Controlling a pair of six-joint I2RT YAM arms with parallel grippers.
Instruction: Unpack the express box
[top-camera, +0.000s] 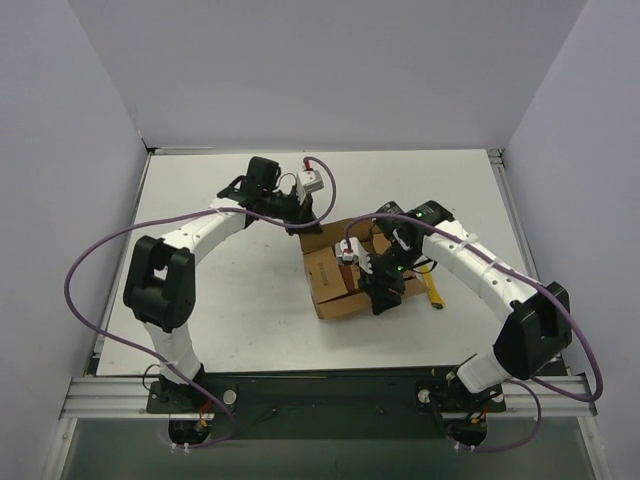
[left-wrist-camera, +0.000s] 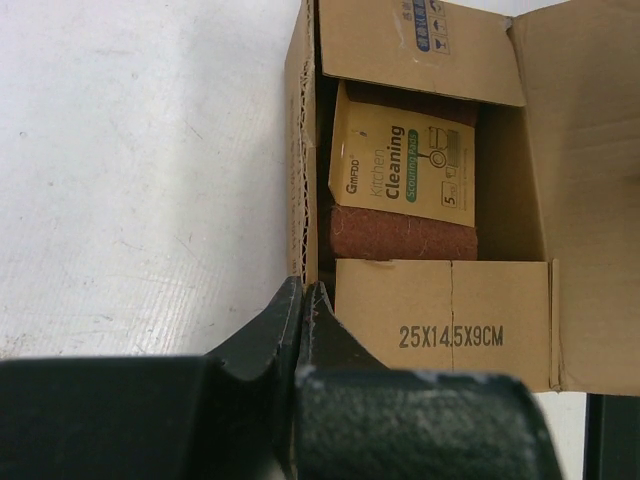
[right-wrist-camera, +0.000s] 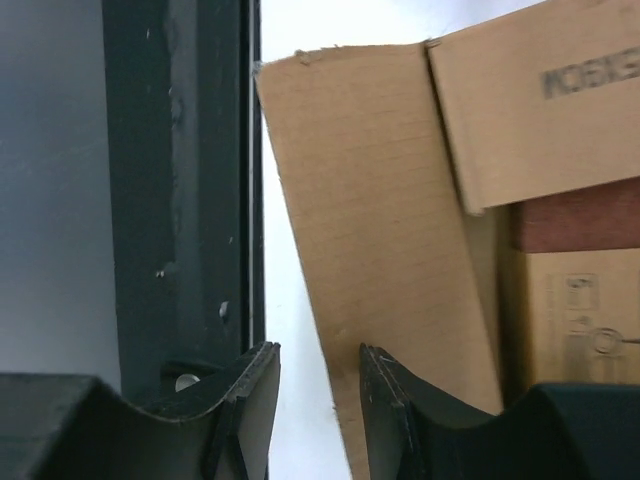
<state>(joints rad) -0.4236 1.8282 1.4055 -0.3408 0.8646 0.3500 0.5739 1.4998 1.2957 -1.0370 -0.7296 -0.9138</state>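
The express box lies open in the middle of the table, its flaps spread. Inside it, in the left wrist view, lies a flat brown packet of scouring pads with a dark red band. My left gripper is at the box's far corner; in its wrist view it is shut on the corrugated edge of the box wall. My right gripper is over the box's near right side. In its wrist view it is open, with the edge of a cardboard flap standing between the jaws by the right finger.
A small yellow utility knife lies on the table just right of the box. White walls enclose the table on three sides. A dark metal rail of the table's near edge shows left of the flap.
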